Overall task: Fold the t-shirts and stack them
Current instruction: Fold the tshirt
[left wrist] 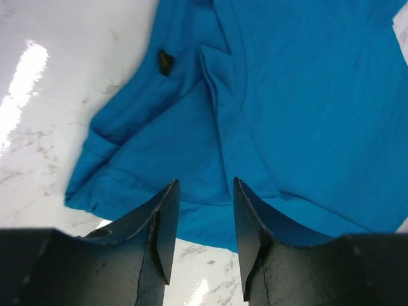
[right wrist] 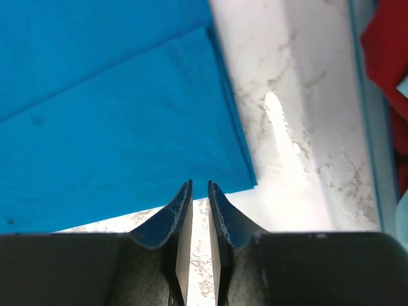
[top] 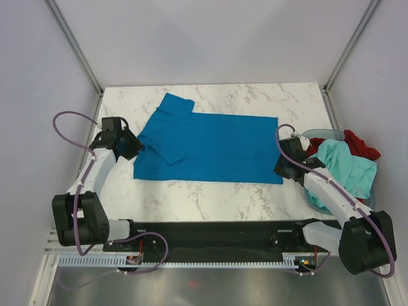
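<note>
Over by the left edge of the marble table (top: 191, 199) the left gripper (top: 131, 145) hangs low at the collar end of the blue t-shirt (top: 217, 150). Its wrist view shows the two dark fingers (left wrist: 162, 223) spread apart, with the edge of the blue fabric (left wrist: 287, 95) showing in the gap and nothing caught between them. Just past the fingertips the cloth is rumpled into soft folds, and a small dark label (left wrist: 166, 62) sits near the neckline. The shirt lies across the middle of the table, mostly flat. Its neck is toward the left edge and its hem toward the right. One sleeve (top: 175, 105) points at the far edge, and the nearer sleeve (top: 159, 150) is folded in over the body. At the shirt's near right corner sits the right gripper (top: 285, 162). In its own camera the fingers (right wrist: 182, 210) are drawn almost together, with only a thin slit of bare marble between them. They hold nothing, and the corner of the hem (right wrist: 108, 108) lies just ahead of the tips. Against the right edge stands a translucent grey-blue basket (top: 319, 132) with a mint-teal t-shirt (top: 344, 166) heaped in it and spilling over the rim. A red t-shirt (top: 360, 145) is bunched behind that, toward the far right corner.
</note>
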{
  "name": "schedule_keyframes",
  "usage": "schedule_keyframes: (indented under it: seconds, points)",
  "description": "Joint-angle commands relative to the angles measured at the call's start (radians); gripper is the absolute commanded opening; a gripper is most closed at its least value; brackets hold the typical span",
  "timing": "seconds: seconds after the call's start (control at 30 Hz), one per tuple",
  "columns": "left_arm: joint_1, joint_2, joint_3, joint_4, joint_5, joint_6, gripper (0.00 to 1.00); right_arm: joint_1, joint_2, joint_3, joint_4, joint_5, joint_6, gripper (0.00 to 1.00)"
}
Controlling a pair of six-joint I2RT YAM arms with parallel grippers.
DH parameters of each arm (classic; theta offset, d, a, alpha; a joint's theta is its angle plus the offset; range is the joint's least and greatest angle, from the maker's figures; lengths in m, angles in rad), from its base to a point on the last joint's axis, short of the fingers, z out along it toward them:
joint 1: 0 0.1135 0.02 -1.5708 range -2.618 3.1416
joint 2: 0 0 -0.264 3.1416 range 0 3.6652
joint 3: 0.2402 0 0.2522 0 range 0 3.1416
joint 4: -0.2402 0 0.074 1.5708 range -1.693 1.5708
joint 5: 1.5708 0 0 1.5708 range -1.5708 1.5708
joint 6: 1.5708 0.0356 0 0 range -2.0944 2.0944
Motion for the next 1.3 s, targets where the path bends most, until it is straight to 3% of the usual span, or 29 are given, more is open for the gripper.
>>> schedule_keyframes:
  seconds: [0.0,0.1,0.2,0.63,1.27]
  points:
    - [-0.037,0.032,-0.028,0.119,0.134,-0.069,0.47,0.023,-0.043,0.030,0.024,-0.002,0.018,0.24]
    - [-0.144,0.070,-0.051,0.171,0.121,-0.121,0.48,0.026,-0.068,0.007,0.077,0.009,0.032,0.24]
    - [-0.183,0.141,-0.042,0.196,0.097,-0.142,0.48,0.029,-0.075,0.007,0.086,0.001,0.035,0.24]
    - [-0.250,0.241,-0.033,0.229,0.018,-0.201,0.50,0.029,-0.091,0.018,0.084,0.015,0.024,0.24]
    - [-0.287,0.279,-0.042,0.233,-0.073,-0.248,0.40,0.029,-0.100,0.028,0.069,0.041,0.022,0.23]
